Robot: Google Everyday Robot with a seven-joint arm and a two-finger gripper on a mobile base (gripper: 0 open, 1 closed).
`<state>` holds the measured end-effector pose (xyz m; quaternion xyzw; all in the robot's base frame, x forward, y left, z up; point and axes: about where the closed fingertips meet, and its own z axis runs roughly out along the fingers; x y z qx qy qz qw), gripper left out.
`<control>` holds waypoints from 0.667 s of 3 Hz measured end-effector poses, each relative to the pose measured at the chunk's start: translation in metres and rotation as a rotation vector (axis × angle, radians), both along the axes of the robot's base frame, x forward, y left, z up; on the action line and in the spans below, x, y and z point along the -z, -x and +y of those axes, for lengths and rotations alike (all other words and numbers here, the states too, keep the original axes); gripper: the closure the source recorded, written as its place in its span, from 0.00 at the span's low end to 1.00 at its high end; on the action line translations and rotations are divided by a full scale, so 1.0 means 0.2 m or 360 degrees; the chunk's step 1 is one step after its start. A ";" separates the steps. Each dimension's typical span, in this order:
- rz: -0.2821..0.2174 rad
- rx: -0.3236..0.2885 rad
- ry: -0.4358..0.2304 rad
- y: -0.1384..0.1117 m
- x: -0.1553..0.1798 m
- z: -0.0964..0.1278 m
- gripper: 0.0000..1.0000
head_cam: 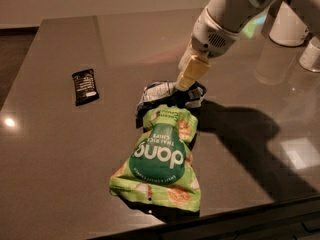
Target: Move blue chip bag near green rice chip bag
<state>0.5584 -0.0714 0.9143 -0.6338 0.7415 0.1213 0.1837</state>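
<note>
Wrapper first, at the left: a flat black bar wrapper (85, 86) lies alone on the desk (55, 164), well apart from the two bags. The desk is dark, glossy and grey-brown, with bright glints of light on it. A pale wall runs behind it and dark floor shows at the far left.

Near the middle, the blue chip bag (162, 94) lies crumpled with its long axis running roughly left to right across the desk. Its near edge touches the far end of the green rice chip bag (160, 159). That green bag stretches from far to near, tilted slightly, and its lettering reads upside down.

Coming down from the upper right, the tool (184, 84) on its white arm has its cream tip on the right part of the blue chip bag. I cannot tell whether it grips the bag. Two white cylindrical objects (289, 24) stand at the far right.
</note>
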 end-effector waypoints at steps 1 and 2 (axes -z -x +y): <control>-0.0003 -0.0002 -0.0001 0.00 0.00 0.01 0.00; -0.0003 -0.0002 -0.0001 0.00 0.00 0.01 0.00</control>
